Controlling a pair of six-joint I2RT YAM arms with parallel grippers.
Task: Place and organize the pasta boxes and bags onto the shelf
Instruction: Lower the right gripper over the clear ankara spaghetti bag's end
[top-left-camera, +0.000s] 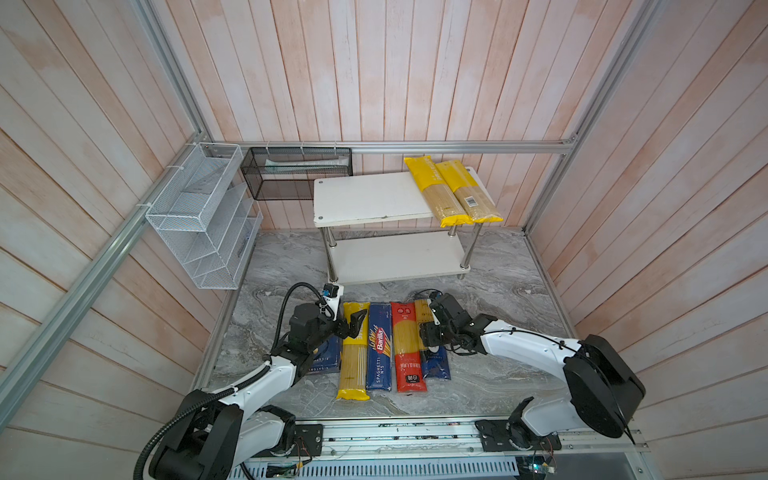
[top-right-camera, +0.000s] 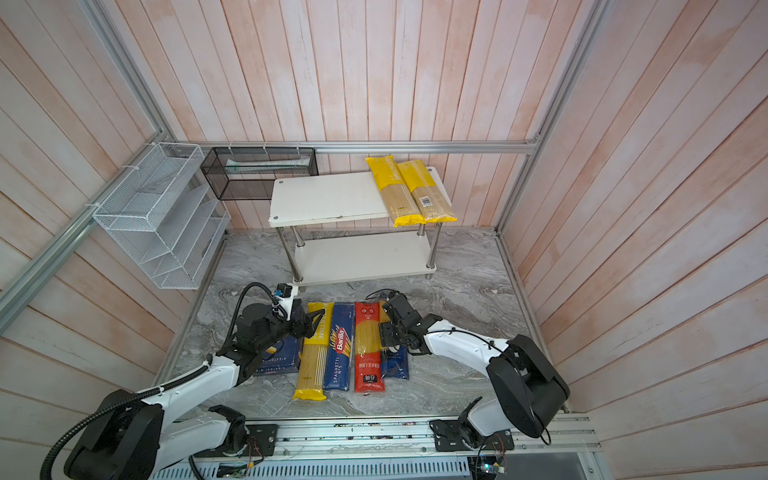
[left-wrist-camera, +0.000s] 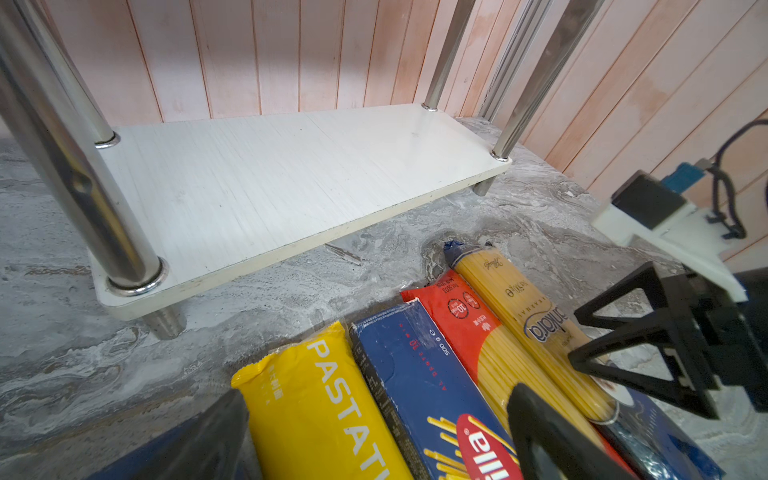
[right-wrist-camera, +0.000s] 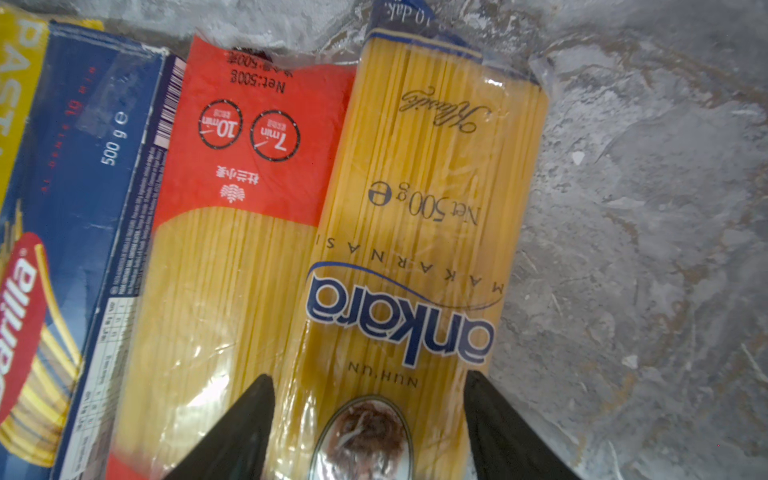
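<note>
In both top views the left arm (top-left-camera: 270, 374) covers most of the rigatoni box (top-left-camera: 330, 357), and the right arm (top-left-camera: 523, 345) hides the middle of the beige-and-navy bag (top-left-camera: 438, 368). The contents of the black mesh basket (top-left-camera: 278, 189) are too blurred to name.

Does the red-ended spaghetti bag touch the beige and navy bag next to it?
Touching. In the right wrist view the beige and navy bag lies with its long edge over the side of the red-ended bag, with no gap.
</note>
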